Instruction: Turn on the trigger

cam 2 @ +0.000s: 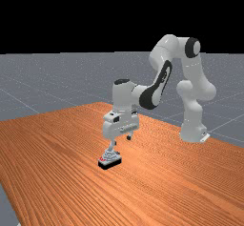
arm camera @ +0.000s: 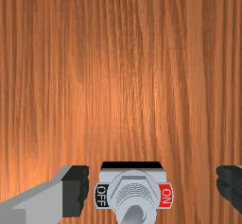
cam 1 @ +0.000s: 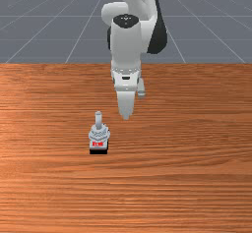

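In the far view my gripper (cam 2: 121, 140) hangs over the table close to the switch (cam 2: 110, 159), with its fingers apart. A grey toggle switch (cam 1: 99, 134) on a black base stands in the front view, left of and nearer the camera than my gripper (cam 1: 134, 106). Its lever (cam 1: 98, 119) sticks up; in the far view the lever (cam 2: 113, 145) tips slightly away from the red plate. The wrist view has the switch (arm camera: 133, 187) below the open gripper (arm camera: 152, 189), bearing a red ON plate (arm camera: 165, 196) and a black OFF plate (arm camera: 101, 195).
The orange-brown wooden table (cam 1: 187, 129) extends around the switch. In the far view the arm's base (cam 2: 193, 133) stands at the table's far right side, and the arm (cam 2: 164, 72) reaches over the table from there.
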`<act>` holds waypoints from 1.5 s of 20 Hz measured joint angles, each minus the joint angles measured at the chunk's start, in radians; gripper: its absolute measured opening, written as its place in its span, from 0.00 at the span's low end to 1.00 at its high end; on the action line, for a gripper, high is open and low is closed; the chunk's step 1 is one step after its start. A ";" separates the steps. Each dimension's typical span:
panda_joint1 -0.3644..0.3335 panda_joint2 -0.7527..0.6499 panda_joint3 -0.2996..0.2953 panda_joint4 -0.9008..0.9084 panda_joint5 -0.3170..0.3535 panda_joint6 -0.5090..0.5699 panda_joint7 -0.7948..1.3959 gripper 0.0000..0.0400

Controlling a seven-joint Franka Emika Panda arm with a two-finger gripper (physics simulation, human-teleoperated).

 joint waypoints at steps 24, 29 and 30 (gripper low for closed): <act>-0.002 -0.161 -0.003 0.467 -0.002 -0.653 0.005 0.00; 0.009 -0.179 -0.006 0.408 -0.055 -0.590 0.035 0.00; 0.010 -0.179 -0.006 0.401 -0.059 -0.583 0.038 0.00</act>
